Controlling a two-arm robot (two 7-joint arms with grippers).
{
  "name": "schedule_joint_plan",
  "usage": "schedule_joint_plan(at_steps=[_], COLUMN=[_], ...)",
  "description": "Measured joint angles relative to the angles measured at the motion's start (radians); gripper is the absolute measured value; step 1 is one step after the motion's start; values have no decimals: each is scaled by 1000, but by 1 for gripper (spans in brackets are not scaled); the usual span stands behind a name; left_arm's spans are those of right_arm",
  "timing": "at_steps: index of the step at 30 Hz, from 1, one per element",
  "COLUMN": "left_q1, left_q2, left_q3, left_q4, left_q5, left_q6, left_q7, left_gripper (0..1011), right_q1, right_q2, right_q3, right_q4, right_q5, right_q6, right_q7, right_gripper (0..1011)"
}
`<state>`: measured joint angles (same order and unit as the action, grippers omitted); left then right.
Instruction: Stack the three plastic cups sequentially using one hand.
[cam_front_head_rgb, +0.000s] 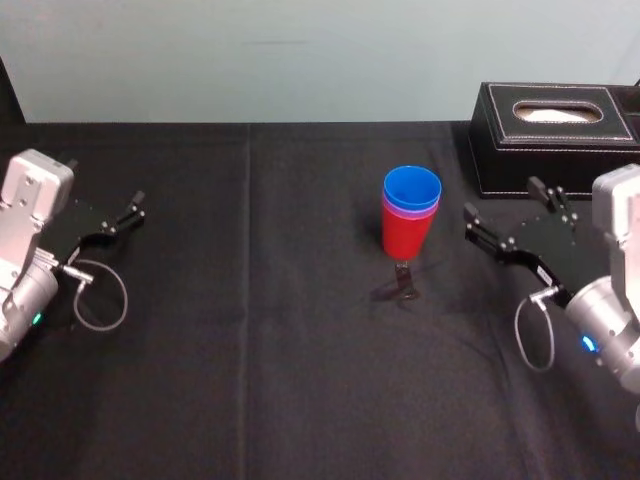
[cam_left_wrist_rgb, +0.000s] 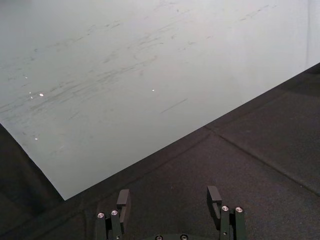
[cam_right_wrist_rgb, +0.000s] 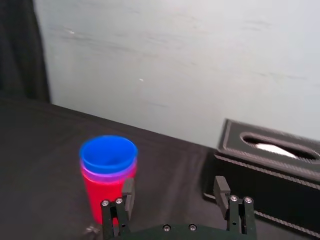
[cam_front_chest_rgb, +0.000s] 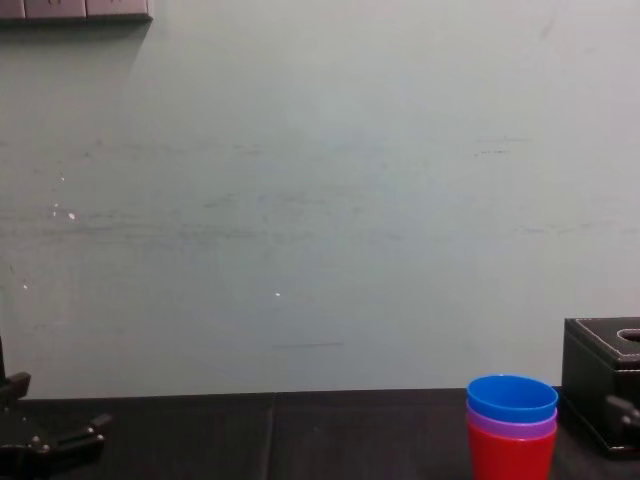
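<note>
The three plastic cups stand nested in one upright stack at the middle of the black table: the blue cup (cam_front_head_rgb: 411, 188) sits inside the purple cup (cam_front_head_rgb: 410, 211), which sits inside the red cup (cam_front_head_rgb: 405, 237). The right wrist view shows the blue (cam_right_wrist_rgb: 108, 152), purple (cam_right_wrist_rgb: 107, 173) and red (cam_right_wrist_rgb: 101, 194) cups in the same stack. My right gripper (cam_front_head_rgb: 501, 198) hovers open just right of the stack, nothing between its fingers (cam_right_wrist_rgb: 220, 186). My left gripper (cam_front_head_rgb: 128, 212) rests open at the far left, well away from the cups.
A black stitched tissue box (cam_front_head_rgb: 555, 140) stands at the back right, close behind the right gripper. A small dark object (cam_front_head_rgb: 405, 285) lies on the cloth at the stack's base. A pale wall runs along the table's far edge.
</note>
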<state>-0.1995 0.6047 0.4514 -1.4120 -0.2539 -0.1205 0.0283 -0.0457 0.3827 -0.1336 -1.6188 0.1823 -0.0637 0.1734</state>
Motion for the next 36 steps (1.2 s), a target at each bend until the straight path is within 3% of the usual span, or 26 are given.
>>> schedule_joint_plan(at_steps=[7,14,36], left_q1=[0,0,0], left_q2=[0,0,0], left_q3=[0,0,0], left_q4=[0,0,0], left_q5=[0,0,0], left_q6=[0,0,0], left_q7=[0,0,0], left_gripper=[1005,1005,1005], right_q1=[23,51,47], right_q2=[-53,-72,-71], right_q3=[3,2,2], right_q4=[112,186,175], right_q5=[-69,-117,-109], right_q6=[-77,-138,-125], right_q7=[-57,-67,-69], right_gripper=[1002,1000,1002])
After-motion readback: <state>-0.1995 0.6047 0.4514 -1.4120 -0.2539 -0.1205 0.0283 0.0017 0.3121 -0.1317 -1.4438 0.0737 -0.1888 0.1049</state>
